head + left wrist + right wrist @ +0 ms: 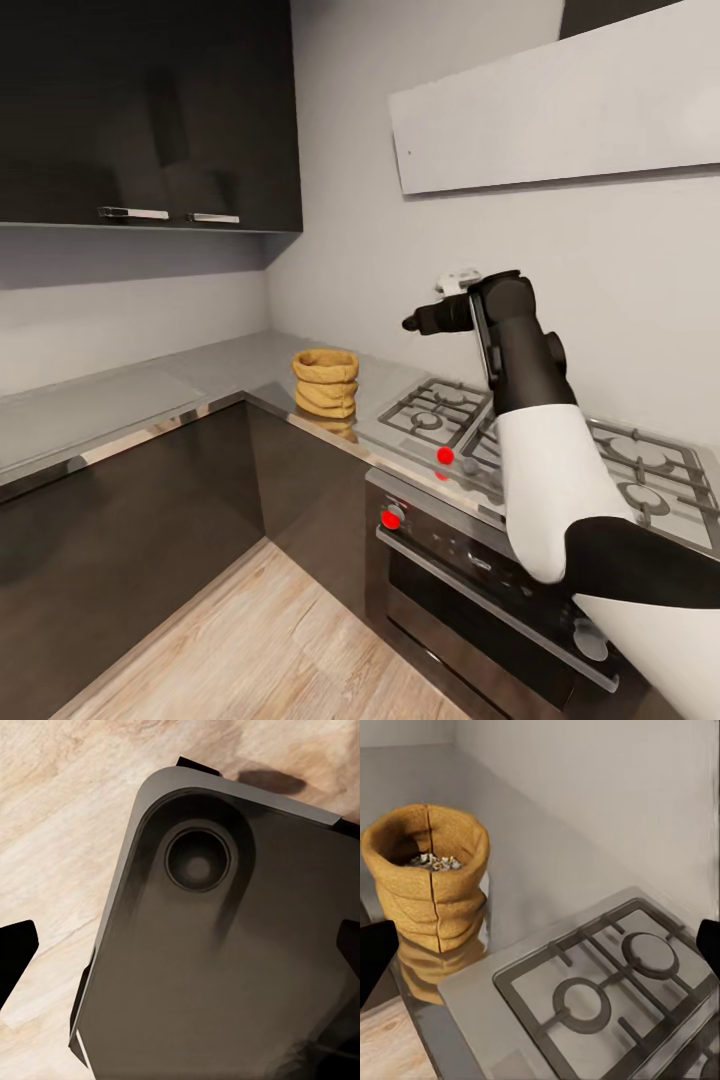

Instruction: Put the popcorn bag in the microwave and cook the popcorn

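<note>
Currently right pincer [412, 323], opening indeterminable, hovers over steel hob [440, 410]; careless approach could topple wrinkly mustard-tan paper popcorn bag [325, 382] off grey tabletop [120, 400].

bag [326, 382]: centre of frame, on the countertop [120, 405], left of the hob [560, 455]
popcorn [433, 862]: in the bag
oven [480, 590]: lower right, under the hob
hood [560, 95]: upper right
cabinets [150, 110]: upper left

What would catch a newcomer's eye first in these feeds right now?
The mustard-tan popcorn bag stands upright on the grey countertop, just beside the gas hob, with small whitish bits inside. The right arm reaches out above the hob, its gripper pointing toward the bag without touching it.
</note>
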### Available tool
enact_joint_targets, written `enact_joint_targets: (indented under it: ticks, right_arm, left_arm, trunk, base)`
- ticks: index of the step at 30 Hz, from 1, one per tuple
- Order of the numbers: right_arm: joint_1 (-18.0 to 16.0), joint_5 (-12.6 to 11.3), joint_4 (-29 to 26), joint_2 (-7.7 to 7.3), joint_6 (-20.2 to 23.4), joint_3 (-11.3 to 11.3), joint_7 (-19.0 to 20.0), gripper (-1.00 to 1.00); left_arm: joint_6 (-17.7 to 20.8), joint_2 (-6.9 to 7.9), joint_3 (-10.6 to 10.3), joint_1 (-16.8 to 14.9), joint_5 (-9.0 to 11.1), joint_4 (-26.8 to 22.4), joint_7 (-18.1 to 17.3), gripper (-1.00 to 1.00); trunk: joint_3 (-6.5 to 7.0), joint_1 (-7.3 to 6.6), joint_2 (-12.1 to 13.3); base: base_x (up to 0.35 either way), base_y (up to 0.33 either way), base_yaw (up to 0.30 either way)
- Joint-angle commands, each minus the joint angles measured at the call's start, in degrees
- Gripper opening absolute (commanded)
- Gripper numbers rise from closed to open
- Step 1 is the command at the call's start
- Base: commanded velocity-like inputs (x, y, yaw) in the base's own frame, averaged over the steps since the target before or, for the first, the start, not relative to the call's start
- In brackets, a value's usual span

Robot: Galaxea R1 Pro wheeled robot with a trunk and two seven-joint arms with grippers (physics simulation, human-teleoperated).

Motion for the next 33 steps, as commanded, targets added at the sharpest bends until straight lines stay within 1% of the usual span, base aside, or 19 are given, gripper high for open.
enact_joint_targets:
  ticks: [1, 5, 16, 29, 31, 33]
  right_arm:
    - [-0.07, 0.53, -0.08, 0.07, 0.13, -0.54, 0.42, 1.0]
    - [-0.07, 0.43, 0.16, 0.07, 0.13, -1.27, 0.23, 1.0]
    - [-0.08, 0.62, -0.33, 0.07, 0.13, -1.43, -0.18, 1.0]
    - [-0.06, 0.62, 0.41, 0.07, 0.13, -1.49, -0.22, 1.0]
    - [-0.07, 0.6, 0.7, 0.07, 0.13, -1.5, -1.3, 1.0]
    - [-0.07, 0.55, 1.24, 0.07, 0.13, -1.56, -3.78, 1.0]
  left_arm:
    - [-0.1, 0.0, -0.03, 0.01, 0.18, -0.05, 0.04, 1.0]
    - [-0.1, 0.0, -0.19, -0.05, 0.07, -0.05, 0.04, 1.0]
    - [-0.1, 0.0, -0.33, 0.01, -0.03, -0.07, 0.04, 1.0]
    - [-0.1, 0.0, -0.25, -0.01, -0.13, -0.07, 0.04, 1.0]
    - [-0.1, -0.06, -0.03, 0.0, 0.0, -0.07, 0.1, 1.0]
    - [-0.1, -0.08, 0.08, 0.0, 0.15, -0.07, 0.14, 1.0]
  trunk:
    - [-0.06, 0.0, -0.03]
    - [-0.06, 0.0, -0.03]
    - [-0.06, 0.0, -0.03]
    - [-0.06, 0.0, -0.03]
    - [-0.06, 0.0, -0.03]
    - [-0.06, 0.0, -0.03]
  base:
    - [0.0, 0.0, 0.0]
    - [0.0, 0.0, 0.0]
    - [0.0, 0.0, 0.006]
    - [0.0, 0.0, 0.252]
    - [0.0, 0.0, 0.274]
    - [0.0, 0.0, 0.274]
